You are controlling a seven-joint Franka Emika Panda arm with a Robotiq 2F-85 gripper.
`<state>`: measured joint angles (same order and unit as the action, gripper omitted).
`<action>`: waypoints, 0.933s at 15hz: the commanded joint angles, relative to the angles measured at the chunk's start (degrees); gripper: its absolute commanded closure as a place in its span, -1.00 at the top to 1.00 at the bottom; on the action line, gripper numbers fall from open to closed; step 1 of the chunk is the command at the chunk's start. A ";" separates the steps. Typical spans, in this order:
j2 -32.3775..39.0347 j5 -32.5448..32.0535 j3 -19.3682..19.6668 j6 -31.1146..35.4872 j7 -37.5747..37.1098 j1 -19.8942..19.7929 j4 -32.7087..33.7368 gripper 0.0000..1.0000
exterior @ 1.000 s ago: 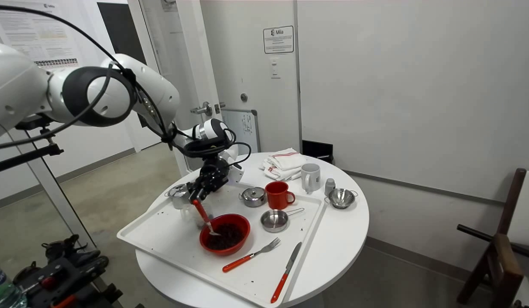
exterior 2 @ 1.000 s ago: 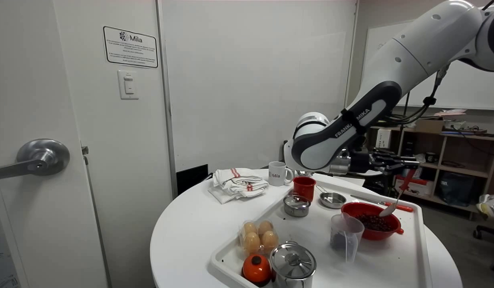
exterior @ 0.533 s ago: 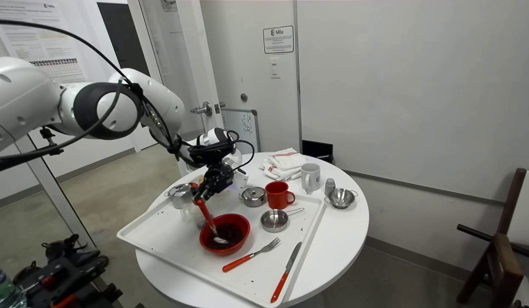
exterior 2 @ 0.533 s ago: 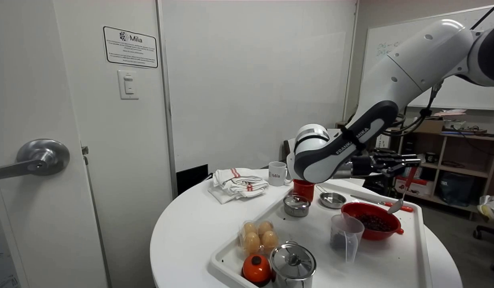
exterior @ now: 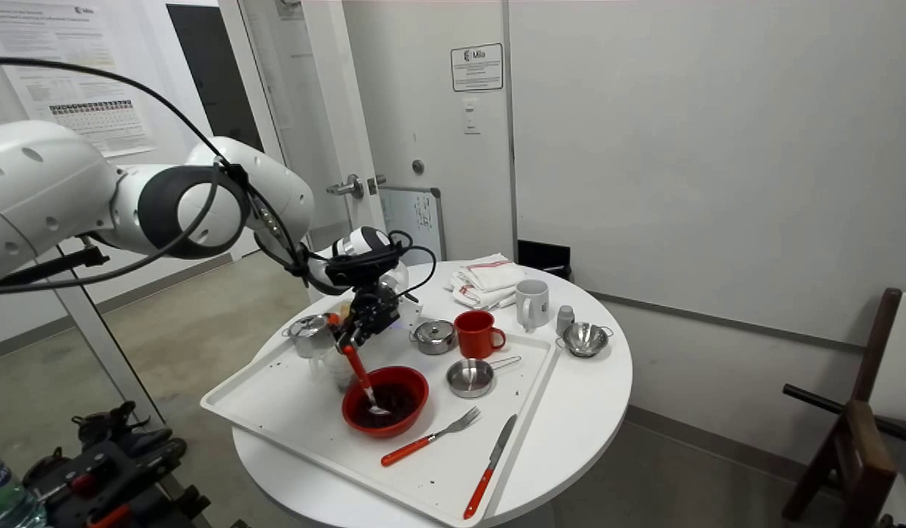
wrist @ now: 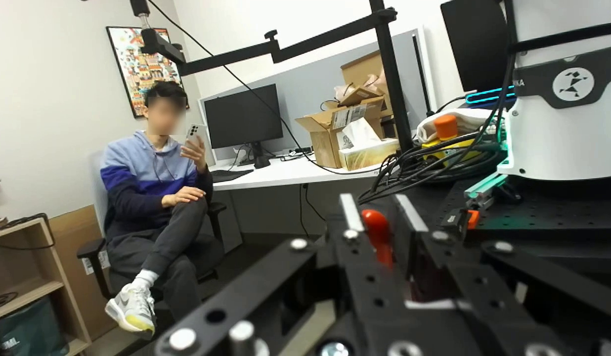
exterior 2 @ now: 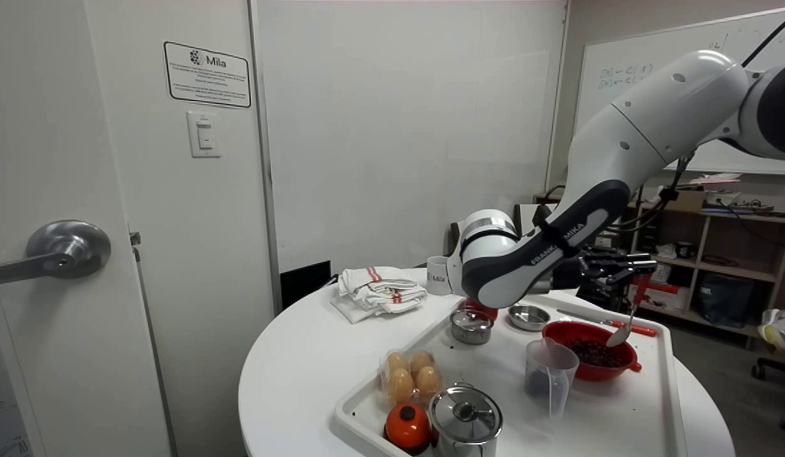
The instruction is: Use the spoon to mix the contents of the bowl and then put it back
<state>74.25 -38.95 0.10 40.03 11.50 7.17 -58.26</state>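
A: Going from the left in an exterior view, what matters for the stirring?
B: First the measuring cup (exterior: 343, 374), on the tray (exterior: 277, 414); a wide sweep to that side would probably knock it.
A: And the hand (wrist: 378, 215)?
B: Clamped on the spoon (exterior: 362, 376) near the end of its red handle, as the wrist view shows. With so much of it hanging below, the spoon could twist under load — gentle pressure suits it.
A: Where is its head?
B: Over the red bowl (exterior: 383, 433), at or just above the dark contents (exterior: 399, 400); contact is hard to tell. It should dip into them, then make small, slow circles — shy of the bowl's side, since a push there might slide it.
A: Toward what?
B: The fork (exterior: 428, 440), lying near it to the right, and beyond that the small metal pan (exterior: 470, 379). Once mixed, a straight lift clear of the rim seems wisest.
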 commanded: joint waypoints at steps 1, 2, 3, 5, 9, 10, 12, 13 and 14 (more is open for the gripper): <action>3.49 -2.28 -0.87 -1.79 4.15 1.27 5.40 -0.82; 4.05 -2.52 -0.98 -1.73 4.90 1.59 6.18 -0.82; 4.59 -2.77 -1.10 -1.60 5.60 2.00 6.94 -0.82; 5.48 -3.28 -1.28 -1.33 7.02 2.94 8.74 -0.82; 6.31 -4.26 -1.29 -0.31 9.18 4.88 12.33 -0.82; 6.40 -4.32 -1.24 0.26 9.67 5.13 13.40 -0.82; 8.09 -4.17 -0.55 1.39 10.80 4.96 17.38 -0.82; 8.96 -4.13 -0.15 2.06 11.21 4.53 19.07 -0.82; 10.29 -3.58 0.39 2.25 11.44 3.57 21.21 -0.82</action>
<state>79.56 -41.66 -0.88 42.09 19.72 12.15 -45.53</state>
